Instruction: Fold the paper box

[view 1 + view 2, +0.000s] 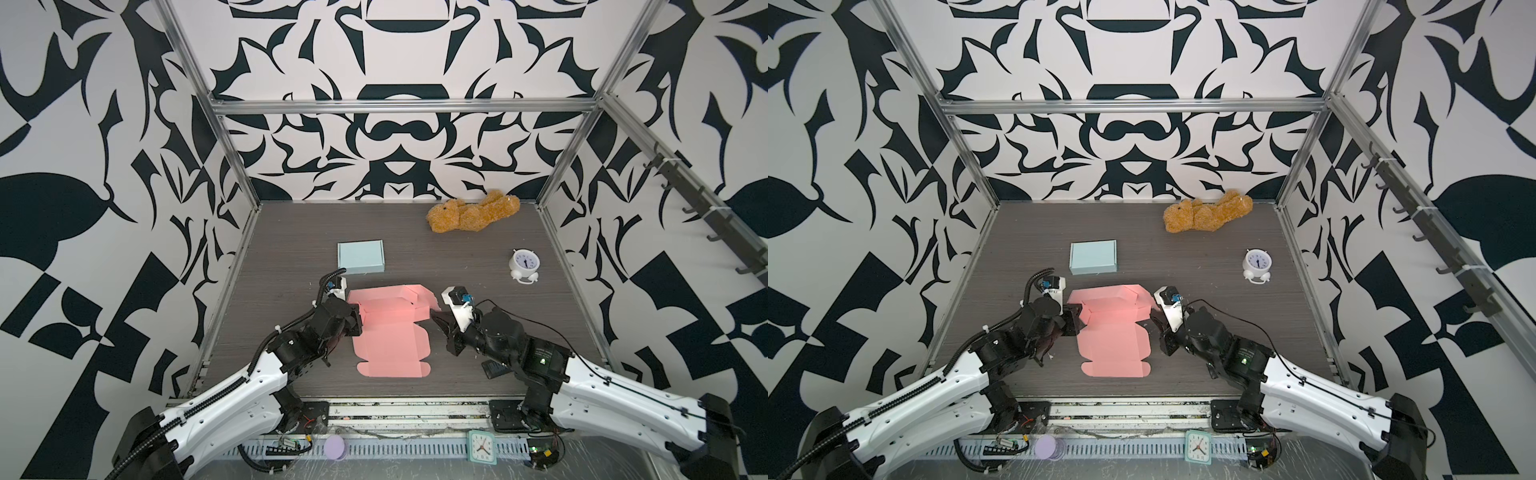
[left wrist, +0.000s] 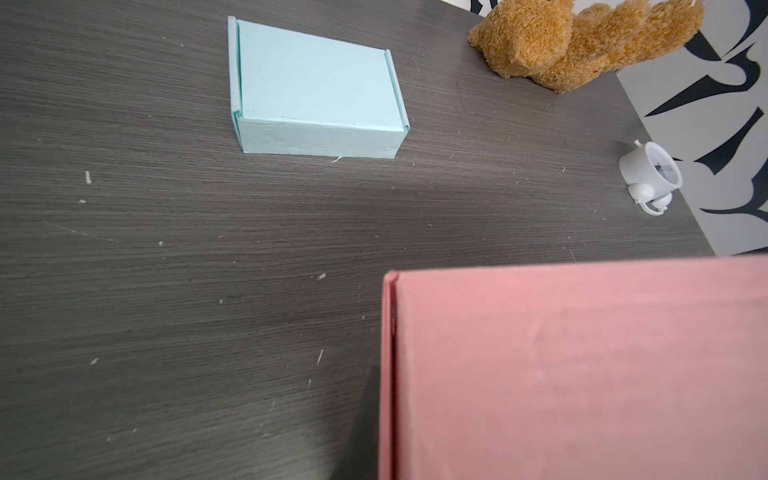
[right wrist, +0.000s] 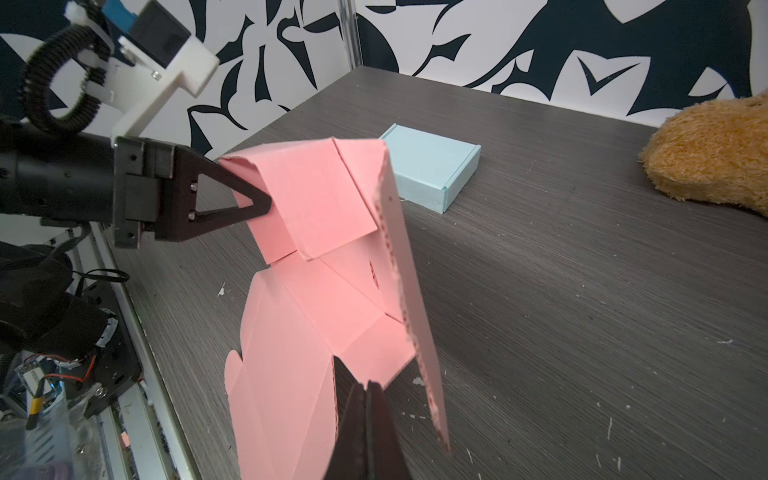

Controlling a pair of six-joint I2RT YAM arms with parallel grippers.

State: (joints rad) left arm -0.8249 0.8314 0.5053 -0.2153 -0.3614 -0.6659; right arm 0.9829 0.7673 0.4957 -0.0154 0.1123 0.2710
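Note:
The pink paper box [image 1: 390, 336] [image 1: 1113, 338] is held up above the dark table, with its far part folded up into low walls. My left gripper [image 1: 356, 321] [image 1: 1074, 318] is shut on the doubled left wall. In the right wrist view that gripper [image 3: 259, 199] pinches the wall's folded flap [image 3: 316, 199]. In the left wrist view the pink wall [image 2: 582, 365] fills the near corner, with one dark finger [image 2: 361, 424] beside it. My right gripper [image 1: 434, 318] [image 1: 1154, 318] [image 3: 368, 386] is shut on the pink cardboard, its tips at the box's right edge, beside the raised right flap [image 3: 409, 291].
A folded light blue box [image 1: 360, 257] [image 2: 316, 87] sits just behind the pink one. A brown teddy bear [image 1: 473, 212] lies at the back right and a white alarm clock [image 1: 524, 264] stands to the right. Metal frame posts border the table.

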